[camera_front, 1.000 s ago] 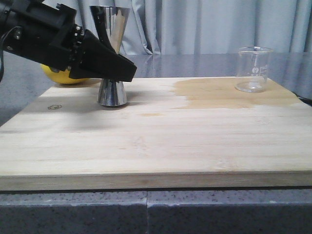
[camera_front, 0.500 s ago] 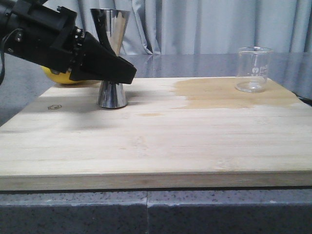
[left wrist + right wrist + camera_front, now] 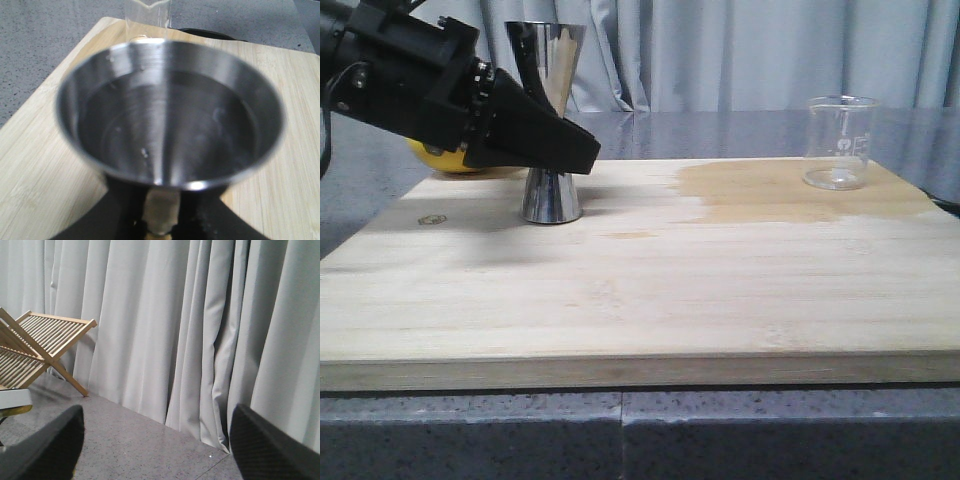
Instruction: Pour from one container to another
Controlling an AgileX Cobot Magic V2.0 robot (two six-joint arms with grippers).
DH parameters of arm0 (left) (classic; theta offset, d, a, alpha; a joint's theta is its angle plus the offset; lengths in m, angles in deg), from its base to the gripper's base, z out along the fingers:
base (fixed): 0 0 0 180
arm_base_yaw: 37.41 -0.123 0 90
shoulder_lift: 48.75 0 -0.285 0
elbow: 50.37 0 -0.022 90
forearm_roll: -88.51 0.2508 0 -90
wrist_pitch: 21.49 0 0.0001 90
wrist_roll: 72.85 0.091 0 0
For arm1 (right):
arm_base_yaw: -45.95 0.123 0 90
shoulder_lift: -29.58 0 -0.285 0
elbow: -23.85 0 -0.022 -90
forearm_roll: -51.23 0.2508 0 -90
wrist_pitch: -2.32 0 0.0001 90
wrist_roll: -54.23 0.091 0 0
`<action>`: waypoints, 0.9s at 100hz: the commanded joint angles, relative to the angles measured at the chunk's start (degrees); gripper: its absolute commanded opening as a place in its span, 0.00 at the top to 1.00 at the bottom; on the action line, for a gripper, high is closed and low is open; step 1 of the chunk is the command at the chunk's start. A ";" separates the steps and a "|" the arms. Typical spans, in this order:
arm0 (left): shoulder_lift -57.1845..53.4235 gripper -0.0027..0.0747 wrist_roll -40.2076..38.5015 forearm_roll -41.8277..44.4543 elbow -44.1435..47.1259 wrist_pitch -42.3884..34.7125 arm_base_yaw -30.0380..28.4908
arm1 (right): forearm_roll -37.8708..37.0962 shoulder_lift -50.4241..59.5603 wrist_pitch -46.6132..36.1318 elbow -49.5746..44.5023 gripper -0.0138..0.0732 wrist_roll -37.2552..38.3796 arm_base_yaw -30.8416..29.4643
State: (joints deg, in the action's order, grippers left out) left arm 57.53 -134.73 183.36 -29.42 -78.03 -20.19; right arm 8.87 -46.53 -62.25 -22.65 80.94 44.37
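At board's left end, my left jaws (image 3: pixel 582 152) pinch the jigger (image 3: pixel 549 110) waist, steadying it; beaker (image 3: pixel 839 142) sits far right, empty. Right jaws (image 3: pixel 155 450) spread, parked.

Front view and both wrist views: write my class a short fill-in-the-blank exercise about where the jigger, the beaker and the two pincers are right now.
1. The steel jigger stands upright on the wooden ____.
2. The left pincer is at the jigger's narrow ____.
3. The glass beaker stands on the board's far ____ corner, with no pincer near it.
4. The right pincer is open and faces a grey ____.

Missing words: board; waist; right; curtain
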 commanded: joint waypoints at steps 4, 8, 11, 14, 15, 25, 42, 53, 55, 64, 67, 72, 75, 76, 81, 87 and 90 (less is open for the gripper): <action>-1.82 0.97 -0.60 -3.12 -1.47 -1.80 -0.17 | 1.74 1.47 -3.06 1.28 0.22 -0.07 -0.32; -1.82 0.97 -0.60 -3.12 -1.47 -1.80 -0.17 | 1.74 1.47 -3.06 1.28 0.22 -0.07 -0.32; -1.82 0.97 -0.60 -3.12 -1.47 -1.80 -0.17 | 1.74 1.47 -3.06 1.28 0.22 -0.07 -0.32; -1.70 0.97 -0.60 -3.12 -1.47 -1.80 -0.17 | 1.74 1.47 -3.06 1.28 0.22 -0.07 -0.32; -1.70 0.97 -0.60 -3.12 -1.47 -1.80 -0.17 | 1.74 1.47 -3.06 1.28 0.22 -0.07 -0.32; -1.23 0.97 -0.60 -3.12 -1.47 -1.80 -0.17 | 1.74 1.47 -3.06 1.28 0.22 -0.07 -0.32; -1.11 0.97 -0.60 -3.12 -1.47 -2.14 -0.17 | 1.74 1.47 -3.06 1.28 0.22 -0.07 -0.32; -1.11 0.97 -0.60 -3.12 -1.47 -2.14 -0.17 | 1.74 1.47 -3.06 1.28 0.22 -0.07 -0.32; -1.11 0.97 -0.60 -3.12 -1.47 -2.14 -0.17 | 1.74 1.47 -3.06 1.28 0.22 -0.07 -0.32; -1.11 0.97 -0.60 -3.12 -1.47 -2.14 -0.17 | 1.74 1.47 -3.06 1.28 0.22 -0.07 -0.32; -1.11 0.97 -0.60 -3.12 -1.47 -2.14 -0.17 | 1.74 1.47 -3.06 1.28 0.22 -0.07 -0.32; -1.11 0.97 -0.60 -3.12 -1.47 -2.04 -0.17 | 1.74 1.47 -3.06 1.28 0.22 -0.07 -0.32; -1.11 0.97 -0.60 -3.12 -1.47 -2.04 -0.17 | 1.74 1.47 -3.06 1.28 0.22 -0.07 -0.32; -1.11 0.97 -0.60 -3.12 -1.47 -2.04 -0.17 | 1.74 1.47 -3.06 1.28 0.22 -0.07 -0.32; -1.11 0.97 -0.60 -3.12 -1.47 -2.04 -0.17 | 1.74 1.47 -3.06 1.28 0.22 -0.07 -0.32; -1.11 0.97 -0.60 -3.12 -1.47 -1.92 -0.17 | 1.74 1.47 -3.06 1.28 0.22 -0.07 -0.32; -1.11 0.97 -0.60 -3.12 -1.47 -1.91 -0.17 | 1.74 1.47 -3.06 1.28 0.22 -0.07 -0.32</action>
State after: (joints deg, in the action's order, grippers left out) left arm 58.14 -134.73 183.36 -29.55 -78.75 -20.19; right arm 8.74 -46.53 -62.25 -22.65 81.02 44.37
